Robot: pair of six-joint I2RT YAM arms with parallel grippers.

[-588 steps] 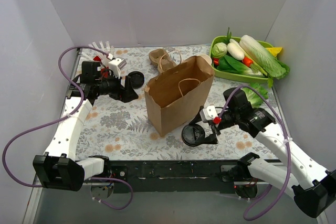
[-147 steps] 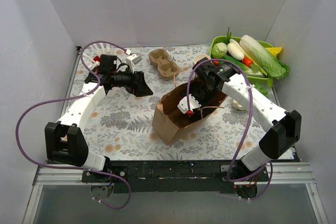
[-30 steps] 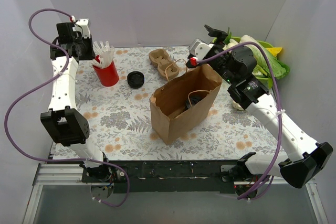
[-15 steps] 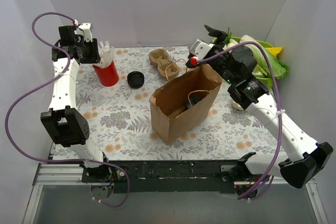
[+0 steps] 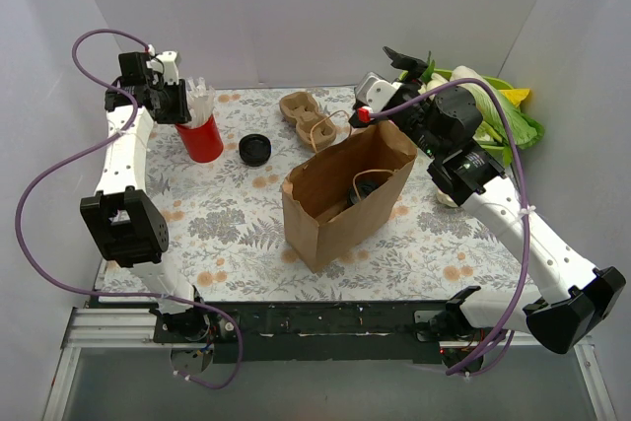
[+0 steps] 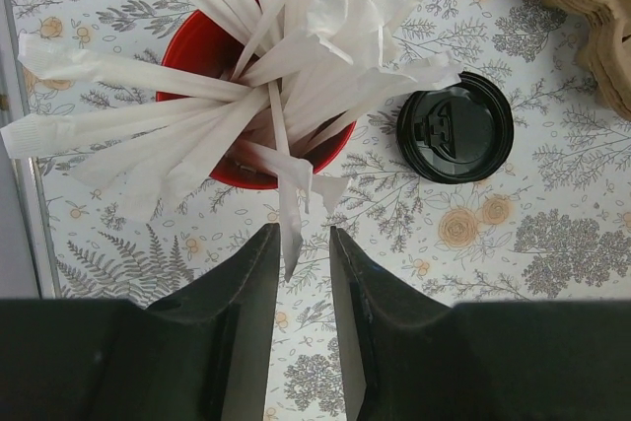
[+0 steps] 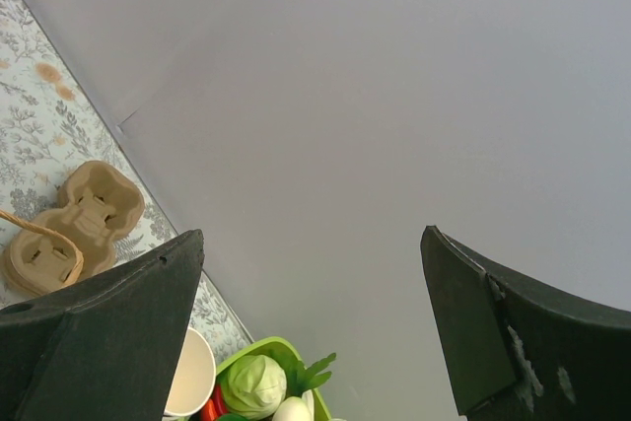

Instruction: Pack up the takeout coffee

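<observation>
A white cup with a black lid (image 5: 369, 184) sits inside the upright brown paper bag (image 5: 340, 206). The tan two-cup carrier (image 5: 304, 115) lies empty behind the bag and also shows in the right wrist view (image 7: 71, 224). A loose black lid (image 5: 255, 150) lies on the table and also shows in the left wrist view (image 6: 455, 126). My left gripper (image 5: 185, 99) hovers over the red cup of white straws (image 6: 246, 105). In the left wrist view the left gripper (image 6: 304, 236) has its jaws a little apart with one straw's tip (image 6: 289, 244) between them. My right gripper (image 5: 406, 58) is wide open and empty, raised behind the bag, facing the back wall in the right wrist view (image 7: 312, 234).
A green tray (image 5: 406, 76) of vegetables stands at the back right. An open white cup without a lid (image 7: 187, 374) stands beside it. Another white cup (image 5: 447, 196) sits under the right arm. White walls close in the back and both sides.
My left gripper has moved left and back to just over the red cup of straws. The right arm has risen out of the bag.
</observation>
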